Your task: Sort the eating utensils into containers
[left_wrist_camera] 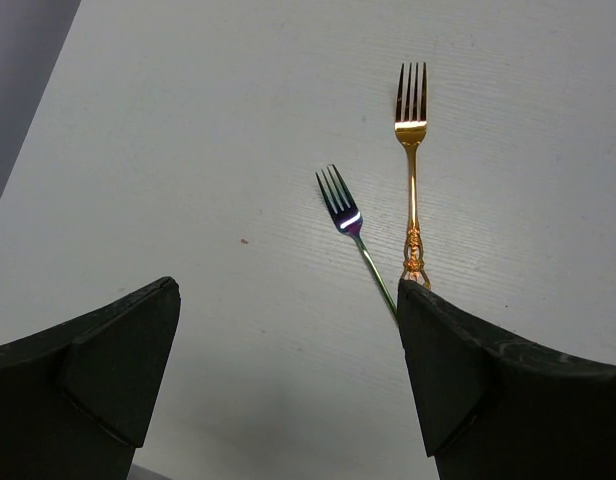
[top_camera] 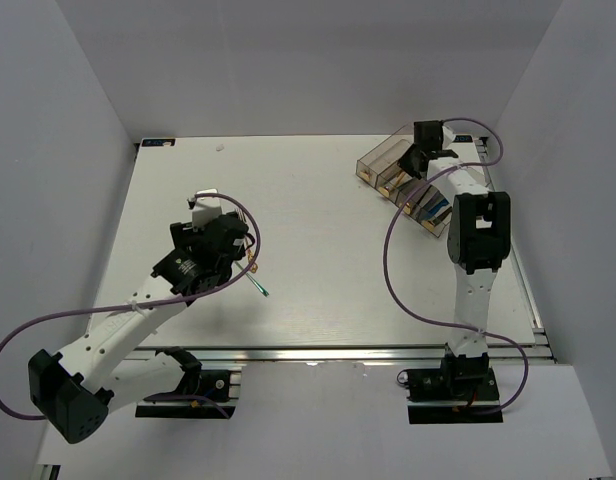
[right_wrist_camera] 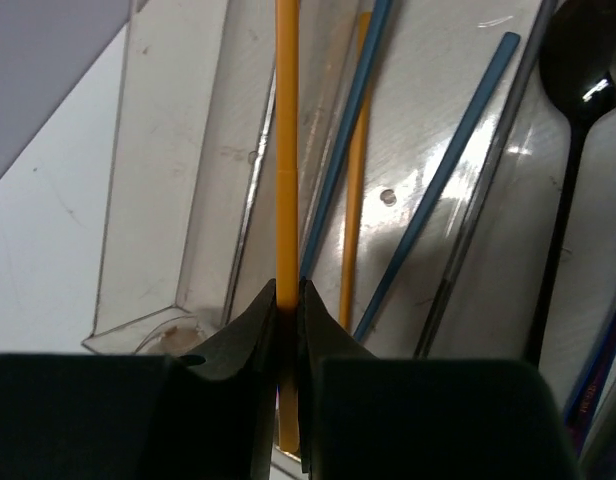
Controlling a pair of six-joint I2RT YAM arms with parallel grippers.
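Right wrist: a gold chopstick [right_wrist_camera: 286, 150] is clenched in the right jaws over a bin [right_wrist_camera: 173, 210]. Release seems due. Left jaws are spread above forks [left_wrist_camera: 412, 195].

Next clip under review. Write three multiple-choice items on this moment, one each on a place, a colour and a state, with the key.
1. The gold fork and teal fork lie: A in a bin; B on the table; C in a cup.
2. The chopstick pinched by the right fingers is: A gold; B blue; C black.
3. The left fingers are: A shut on a fork; B open, empty; C shut, empty.
Key: B, both rest on the white top; A, the gold stick rises from closed tips; B, a wide gap holds nothing.
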